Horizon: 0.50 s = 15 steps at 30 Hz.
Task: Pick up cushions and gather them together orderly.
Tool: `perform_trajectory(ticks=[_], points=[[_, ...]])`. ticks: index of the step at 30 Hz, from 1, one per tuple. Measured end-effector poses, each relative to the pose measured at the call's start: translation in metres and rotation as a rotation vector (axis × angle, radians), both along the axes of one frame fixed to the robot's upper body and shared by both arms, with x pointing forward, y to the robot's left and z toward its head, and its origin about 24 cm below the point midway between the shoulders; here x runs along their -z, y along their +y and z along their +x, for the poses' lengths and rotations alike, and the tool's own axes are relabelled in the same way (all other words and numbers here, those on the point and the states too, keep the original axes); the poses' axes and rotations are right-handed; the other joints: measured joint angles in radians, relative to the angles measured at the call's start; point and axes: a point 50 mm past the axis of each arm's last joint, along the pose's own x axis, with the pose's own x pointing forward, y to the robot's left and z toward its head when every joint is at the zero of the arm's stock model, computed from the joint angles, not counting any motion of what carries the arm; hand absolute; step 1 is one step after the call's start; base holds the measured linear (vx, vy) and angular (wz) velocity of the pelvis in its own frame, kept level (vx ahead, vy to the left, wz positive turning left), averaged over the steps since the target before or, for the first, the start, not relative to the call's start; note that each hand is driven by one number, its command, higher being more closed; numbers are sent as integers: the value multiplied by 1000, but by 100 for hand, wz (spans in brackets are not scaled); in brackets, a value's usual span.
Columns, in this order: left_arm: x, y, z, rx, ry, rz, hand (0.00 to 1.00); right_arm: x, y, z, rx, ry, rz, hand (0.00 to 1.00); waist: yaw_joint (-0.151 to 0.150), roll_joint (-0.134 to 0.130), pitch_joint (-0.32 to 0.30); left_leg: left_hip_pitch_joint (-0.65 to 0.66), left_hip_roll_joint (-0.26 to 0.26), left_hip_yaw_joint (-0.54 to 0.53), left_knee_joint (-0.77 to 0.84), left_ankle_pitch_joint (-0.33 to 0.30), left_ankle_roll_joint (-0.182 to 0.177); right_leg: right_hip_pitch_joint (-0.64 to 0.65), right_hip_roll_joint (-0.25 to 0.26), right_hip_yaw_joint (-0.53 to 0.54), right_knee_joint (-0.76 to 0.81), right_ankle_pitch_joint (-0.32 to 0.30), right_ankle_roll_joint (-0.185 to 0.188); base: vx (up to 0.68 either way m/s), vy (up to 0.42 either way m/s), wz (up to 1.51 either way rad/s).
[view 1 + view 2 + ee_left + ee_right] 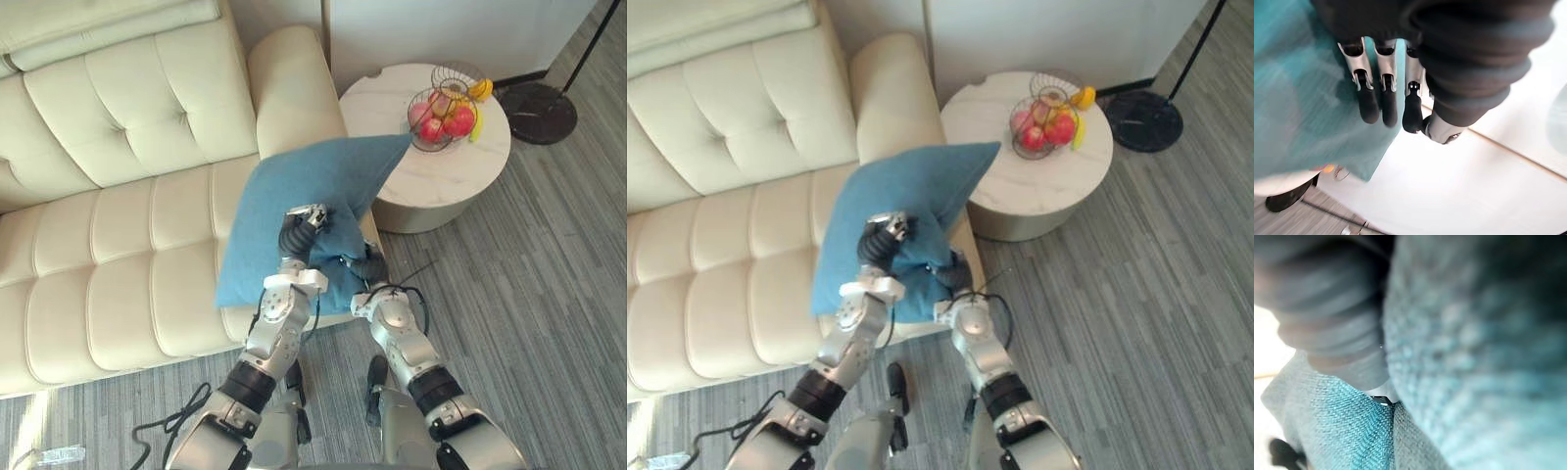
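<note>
Left wrist view: left hand (1382, 93) curled at cushion (1298, 103).

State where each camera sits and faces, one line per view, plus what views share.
Left eye view: on the head, looking down at the blue cushion at the sofa, round table beside; both arms, left robot hand and right robot hand on it.
Right eye view: same head, same scene, slightly offset.
Left wrist view: left wrist, along its bent fingers on the cushion.
Right wrist view: right wrist, close against cushion fabric; dark cover shows.
Shared: every view shows the cushion.
</note>
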Motion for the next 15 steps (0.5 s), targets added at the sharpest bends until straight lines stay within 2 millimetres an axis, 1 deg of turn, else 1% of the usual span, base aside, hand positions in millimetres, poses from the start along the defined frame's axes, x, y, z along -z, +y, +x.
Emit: perform_trajectory(ticks=[1,3,4,5,7,8,10,12,13,15], points=[[0,8,0,-23,-2,7,0,0,-6,-2,21,-1,7,100,-1,-2,-5,0,-1,0,0,1,1,0,-1,0,0,0,1,71,12,5],[0,34,-2,-104,-12,33,0,2,-28,-5,98,-2,27,100,-8,-4,-11,9,-6,-5,-5,2,2,15,-3,-5,-8,-1,2,74,11,6],[0,42,-4,-129,-15,41,0,2,-35,-7,119,-3,28,100,-7,-4,-11,20,-7,-5,-12,2,2,23,-3,-6,-12,-1,3,74,16,6],[1,55,-7,-168,-16,47,0,3,-46,-11,149,-4,23,100,-8,-7,-21,25,-8,-5,-17,2,3,30,-3,-7,-18,-2,4,70,15,2],[2,74,-10,-221,-20,71,0,1,-59,-15,183,-15,15,100,-8,-13,-30,26,-9,-5,-22,2,3,30,-3,-7,-22,-2,6,61,9,1],[3,87,-12,-264,-14,79,0,-1,-64,-16,201,-25,19,100,-9,-17,-33,26,-9,-5,-25,2,3,30,-2,-6,-26,-1,7,41,5,-3],[9,103,-17,-315,8,90,0,-1,-70,-16,221,-29,23,100,-10,-23,-38,29,-9,-2,-29,2,3,33,0,-4,-33,1,8,37,2,-4],[24,118,-21,-365,74,102,0,-2,-78,-17,234,-30,11,100,-10,-24,-39,38,-9,-3,-31,2,3,47,1,-4,-44,3,11,42,3,0],[28,121,-23,-377,92,107,0,-2,-79,-17,233,-32,10,100,-10,-25,-40,37,-9,-3,-31,1,2,48,1,-4,-47,4,11,39,10,1],[47,128,-26,-391,186,155,0,-5,-83,-20,230,-48,5,100,-7,-25,-40,30,-9,-4,-31,1,2,46,2,-6,-56,8,13,0,0,0]])
